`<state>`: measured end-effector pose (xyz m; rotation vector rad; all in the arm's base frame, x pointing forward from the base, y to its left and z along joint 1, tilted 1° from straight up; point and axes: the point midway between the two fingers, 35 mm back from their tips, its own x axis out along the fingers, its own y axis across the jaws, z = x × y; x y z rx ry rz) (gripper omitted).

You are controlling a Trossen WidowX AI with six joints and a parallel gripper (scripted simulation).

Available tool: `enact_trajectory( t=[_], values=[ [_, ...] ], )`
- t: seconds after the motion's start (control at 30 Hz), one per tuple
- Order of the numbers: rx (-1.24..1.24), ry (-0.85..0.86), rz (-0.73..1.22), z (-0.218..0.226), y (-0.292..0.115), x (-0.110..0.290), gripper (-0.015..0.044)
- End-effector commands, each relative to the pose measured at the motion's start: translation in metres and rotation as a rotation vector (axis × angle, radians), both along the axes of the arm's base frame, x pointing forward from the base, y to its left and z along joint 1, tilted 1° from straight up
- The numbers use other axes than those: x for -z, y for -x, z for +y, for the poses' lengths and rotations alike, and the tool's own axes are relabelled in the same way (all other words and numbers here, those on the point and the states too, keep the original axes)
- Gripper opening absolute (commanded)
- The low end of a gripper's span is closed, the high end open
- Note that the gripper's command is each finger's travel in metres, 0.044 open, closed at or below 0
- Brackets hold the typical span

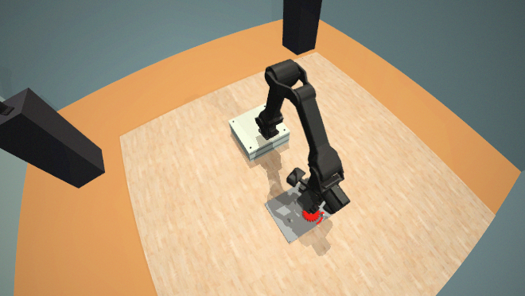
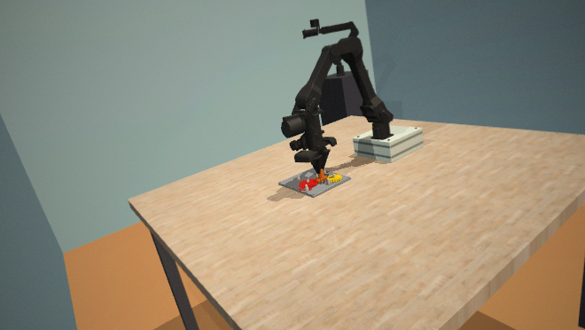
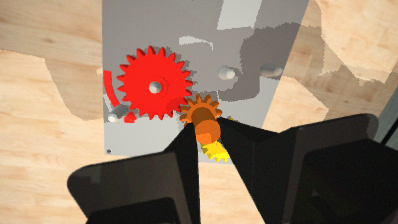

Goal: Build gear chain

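Observation:
The grey board (image 1: pixel 283 228) (image 2: pixel 319 191) (image 3: pixel 145 141) lies on the table. The red gear (image 1: pixel 311 216) (image 2: pixel 308 184) (image 3: pixel 140 95) sits on a peg. The yellow gear (image 2: pixel 335 178) (image 3: pixel 216 152) is partly hidden behind the orange gear and a finger in the wrist view. My gripper (image 2: pixel 320 171) (image 3: pixel 205 125) is shut on the knob of a small orange gear (image 2: pixel 322 179) (image 3: pixel 201 104), low over the board between red and yellow. Its teeth appear right beside the red gear's edge. Whether it is on a peg or flat is hidden.
Bare pegs stand on the board: one peg (image 3: pixel 225 72) and another peg (image 3: pixel 271 70) beyond the orange gear, and one peg (image 3: pixel 116 117) by the red arrow (image 1: pixel 320 220) (image 3: pixel 110 90). The robot's pale base block (image 1: pixel 242 124) (image 2: pixel 404 144) stands behind the board.

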<state>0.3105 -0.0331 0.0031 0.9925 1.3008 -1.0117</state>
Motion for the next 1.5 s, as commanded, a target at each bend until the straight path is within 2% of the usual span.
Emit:
enact_trajectory(
  t=[0.0,0.63,0.77,0.93,0.97,1.1,1.3,1.43,1.47],
  values=[
    [0.011,0.0,0.0,0.0,-0.001,0.001,0.0],
    [0.481,-0.006,-0.011,-0.001,0.0,0.005,0.0],
    [0.463,-0.006,-0.011,0.0,-0.001,0.005,0.0],
    [0.408,-0.005,-0.01,0.0,0.0,0.004,0.0131],
    [0.387,-0.005,-0.009,0.0,0.0,0.003,0.014],
    [0.325,-0.004,-0.008,0.001,0.0,-0.003,0.014],
    [0.229,-0.003,-0.005,0.002,0.001,-0.043,0.014],
    [0.225,-0.003,-0.005,0.002,0.001,-0.045,0.014],
    [0.246,-0.003,-0.004,0.002,0.0,-0.039,0.0166]
  ],
)
